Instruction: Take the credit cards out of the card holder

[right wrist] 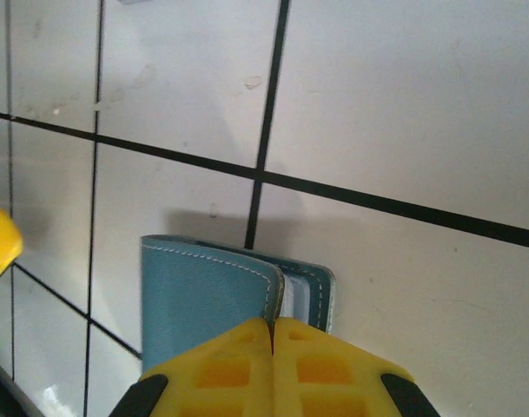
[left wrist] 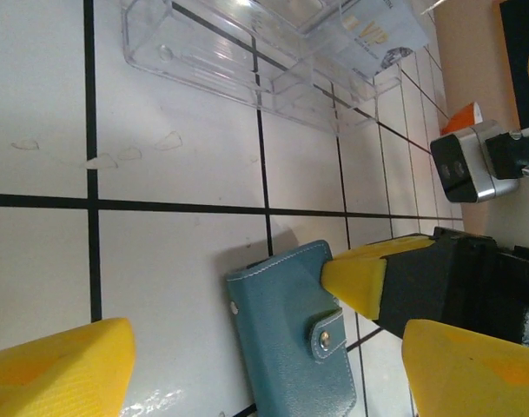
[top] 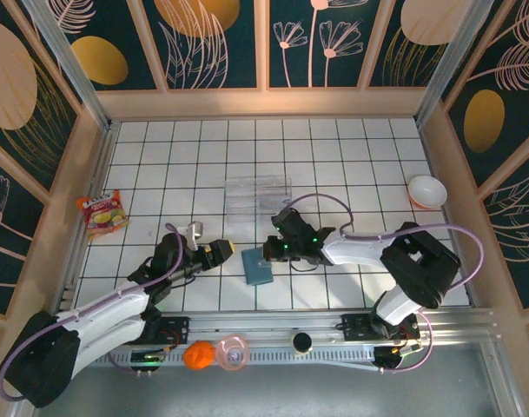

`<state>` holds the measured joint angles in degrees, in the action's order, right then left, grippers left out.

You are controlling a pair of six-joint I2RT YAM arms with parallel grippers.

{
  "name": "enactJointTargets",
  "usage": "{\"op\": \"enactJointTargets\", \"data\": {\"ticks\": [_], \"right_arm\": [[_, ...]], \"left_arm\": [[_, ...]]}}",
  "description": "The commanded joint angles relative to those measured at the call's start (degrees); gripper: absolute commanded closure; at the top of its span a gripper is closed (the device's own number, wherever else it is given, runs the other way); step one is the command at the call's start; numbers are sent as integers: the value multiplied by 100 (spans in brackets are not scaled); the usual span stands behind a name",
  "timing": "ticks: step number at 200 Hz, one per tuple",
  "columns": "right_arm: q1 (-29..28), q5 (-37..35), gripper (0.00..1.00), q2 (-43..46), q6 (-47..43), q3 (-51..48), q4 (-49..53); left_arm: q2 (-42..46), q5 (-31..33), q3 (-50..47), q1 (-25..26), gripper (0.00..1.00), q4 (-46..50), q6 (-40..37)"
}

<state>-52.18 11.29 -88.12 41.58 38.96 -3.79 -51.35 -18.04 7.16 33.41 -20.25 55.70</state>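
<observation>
Teal folding card holder (top: 257, 266) lies flat on the white tiled table (top: 368, 156), between both grippers and well apart from the clear plastic tray (top: 258, 193). Right gripper (right wrist: 273, 323) has its yellow fingers clenched on the edge of the holder's cover. Left gripper (top: 221, 253) stands released, just beside the holder.

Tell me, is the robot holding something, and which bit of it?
Yes. The right gripper looks pinched on the card holder, at the free edge of its top flap. The left gripper is open and holds nothing.
</observation>
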Motion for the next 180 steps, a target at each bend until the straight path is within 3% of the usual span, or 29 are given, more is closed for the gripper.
{"op": "enactJointTargets", "data": {"ticks": [1,47,81,136,180], "right_arm": [[173,250,100,590,-390,-139,-382],[705,865,100,1445,-628,-48,-353],[933,1214,100,1830,-742,285,-255],[1369,2009,100,2246,-432,755,-610],[1368,2387,100,2296,36,881,-1212]], "left_arm": [[18,-296,-162,37,21,-1065,226],[248,19,-156,133,18,-2139,-113],[-305,-426,350,149,17,-2430,-235],[-1407,-1105,238,154,22,-5233,342],[-1369,-1316,492,175,19,-5351,207]]}}
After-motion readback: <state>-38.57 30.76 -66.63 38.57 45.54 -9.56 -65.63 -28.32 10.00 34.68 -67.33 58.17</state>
